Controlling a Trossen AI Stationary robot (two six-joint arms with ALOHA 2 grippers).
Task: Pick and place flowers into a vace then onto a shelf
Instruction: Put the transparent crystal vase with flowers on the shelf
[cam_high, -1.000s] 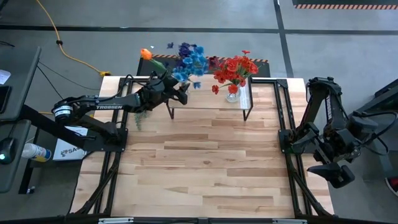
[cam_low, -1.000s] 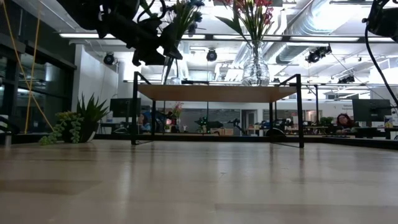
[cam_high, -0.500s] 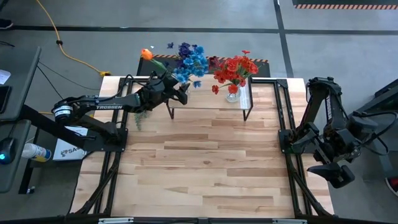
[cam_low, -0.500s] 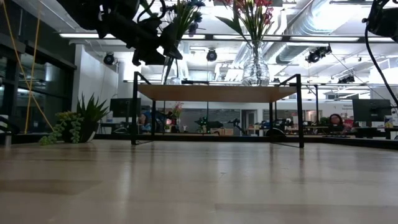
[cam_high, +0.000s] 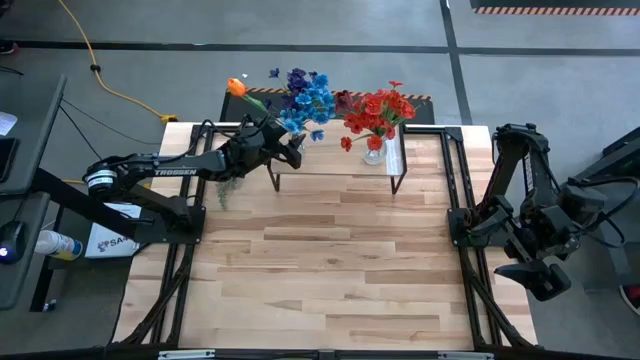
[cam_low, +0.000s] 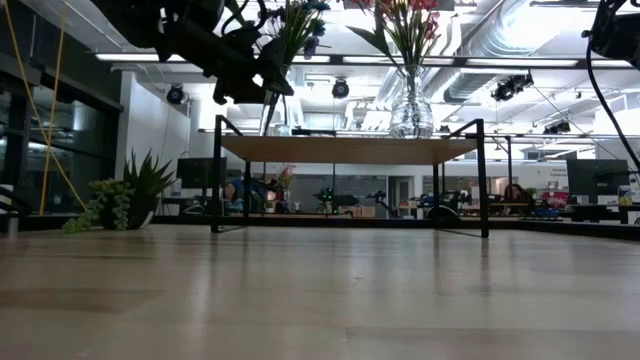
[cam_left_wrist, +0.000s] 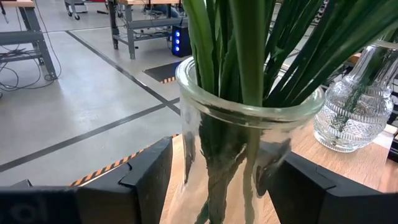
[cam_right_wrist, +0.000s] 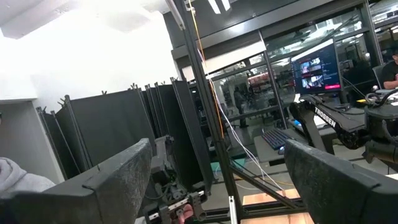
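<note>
1. The left gripper (cam_high: 285, 143) is clenched around a clear glass vase (cam_left_wrist: 239, 149) of flowers (cam_high: 305, 97), held over the left end of the shelf (cam_high: 340, 160), upper middle of the high view.
2. A second cut-glass vase (cam_high: 374, 152) with red flowers (cam_high: 380, 110) stands on the shelf's right part.
3. A small green plant (cam_low: 125, 200) sits left of the shelf in the low view.
4. The right gripper (cam_right_wrist: 211, 180) hangs spread and empty at the table's right edge.

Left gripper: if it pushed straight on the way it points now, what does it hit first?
Probably the top of the shelf. The left gripper, shut on the clear jar of stems, points slightly down over it in the left wrist view. Depth is unclear; the carried jar would touch first.
</note>
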